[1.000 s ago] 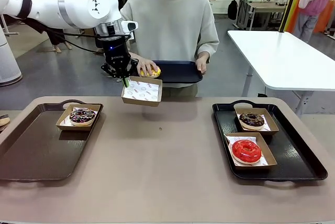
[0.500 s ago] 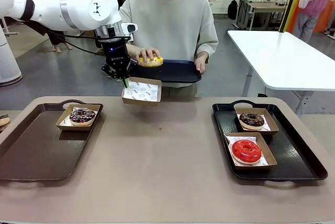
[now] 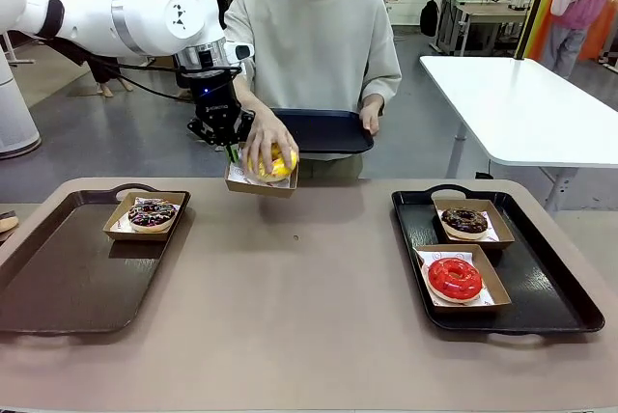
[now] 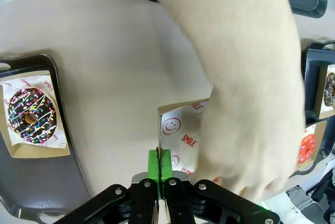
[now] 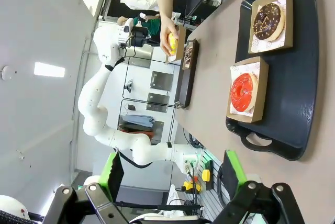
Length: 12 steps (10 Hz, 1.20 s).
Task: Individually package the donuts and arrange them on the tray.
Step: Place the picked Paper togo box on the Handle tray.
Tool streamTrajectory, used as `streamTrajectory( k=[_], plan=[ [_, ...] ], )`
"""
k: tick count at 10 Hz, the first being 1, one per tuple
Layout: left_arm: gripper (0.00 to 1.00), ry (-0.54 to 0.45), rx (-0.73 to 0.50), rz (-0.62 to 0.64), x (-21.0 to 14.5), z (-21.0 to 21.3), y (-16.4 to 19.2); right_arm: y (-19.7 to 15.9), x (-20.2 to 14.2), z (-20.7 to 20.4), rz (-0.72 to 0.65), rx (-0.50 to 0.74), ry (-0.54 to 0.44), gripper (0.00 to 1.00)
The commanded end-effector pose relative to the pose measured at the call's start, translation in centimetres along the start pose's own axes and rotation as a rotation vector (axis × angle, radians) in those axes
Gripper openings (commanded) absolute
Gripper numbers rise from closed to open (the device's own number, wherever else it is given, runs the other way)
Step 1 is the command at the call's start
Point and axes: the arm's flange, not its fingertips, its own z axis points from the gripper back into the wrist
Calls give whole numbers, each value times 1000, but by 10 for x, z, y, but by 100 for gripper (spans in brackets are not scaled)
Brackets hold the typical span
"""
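Dark sprinkled donut (image 3: 153,213) sits boxed on the left tray (image 3: 58,288), below and left of the left gripper (image 3: 231,150). That gripper is clenched on the wall of a paper box (image 3: 261,182) held above the table, and the person's hand (image 3: 266,146) presses the yellow donut (image 3: 274,164) into it. Chocolate donut (image 3: 464,221) and red donut (image 3: 455,279) lie boxed on the right tray (image 3: 550,297). Right gripper (image 5: 172,174) is spread wide.

Robot lab: white worktables (image 3: 521,104) (concrete floor).
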Motion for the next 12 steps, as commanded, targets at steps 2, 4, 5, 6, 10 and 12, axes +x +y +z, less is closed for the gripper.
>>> streamTrajectory(
  k=[2, 4, 5, 6, 10, 12],
  plan=[
    [0, -3, 0, 1, -2, 3, 1, 1, 0, 2, 15, 9, 1, 100],
    [0, -3, 0, 1, -2, 3, 1, 1, 0, 2, 15, 9, 1, 100],
    [0, -3, 0, 1, -2, 3, 1, 1, 0, 2, 15, 9, 1, 100],
    [0, -3, 0, 1, -2, 3, 1, 1, 0, 2, 15, 9, 1, 100],
    [0, -3, 0, 1, -2, 3, 1, 1, 0, 2, 15, 9, 1, 100],
    [1, 0, 0, 0, 0, 0, 0, 1, 0, 2, 15, 9, 1, 100]
  ],
)
